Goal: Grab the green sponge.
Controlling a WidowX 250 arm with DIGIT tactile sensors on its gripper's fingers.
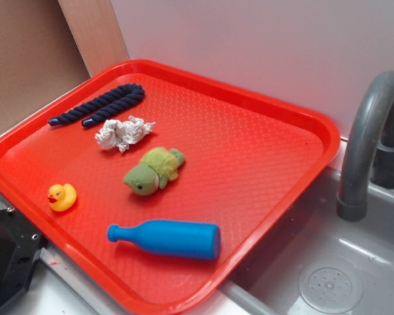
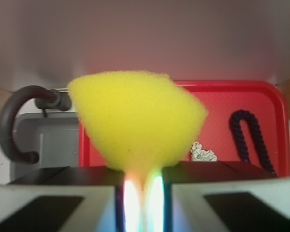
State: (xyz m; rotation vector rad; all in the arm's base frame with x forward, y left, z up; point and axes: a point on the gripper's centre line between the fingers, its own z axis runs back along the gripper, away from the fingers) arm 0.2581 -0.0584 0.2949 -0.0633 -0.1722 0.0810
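Note:
In the wrist view my gripper (image 2: 143, 186) is shut on the green sponge (image 2: 135, 121), a yellow foam wedge. Its narrow end is squeezed between the two jaws and the wide part fans out in front of the camera. It hangs high above the red tray (image 2: 275, 104). In the exterior view neither the gripper nor the sponge shows; only the tray (image 1: 262, 125) and the things on it appear.
On the tray lie a green plush turtle (image 1: 153, 170), a small yellow rubber duck (image 1: 62, 196), a blue plastic bottle (image 1: 165, 237), a crumpled white cloth (image 1: 123, 132) and a dark blue rope (image 1: 98, 104). A grey sink (image 1: 328, 275) with a curved faucet (image 1: 366, 141) is at the right.

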